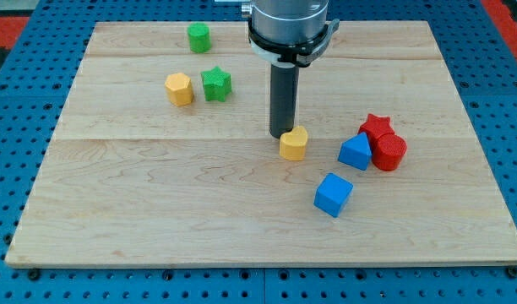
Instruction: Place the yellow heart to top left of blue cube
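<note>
The yellow heart (294, 143) lies near the board's middle. The blue cube (333, 194) lies below it and to the right. My tip (280, 135) touches the heart's upper left edge. The rod rises straight up to the arm at the view's top.
A blue triangular block (355, 152) lies right of the heart, against a red star (377, 127) and a red cylinder (389, 153). A yellow hexagon (180, 89) and a green star (215, 84) lie at the upper left, a green block (198, 37) above them. The wooden board (115, 211) ends at blue pegboard.
</note>
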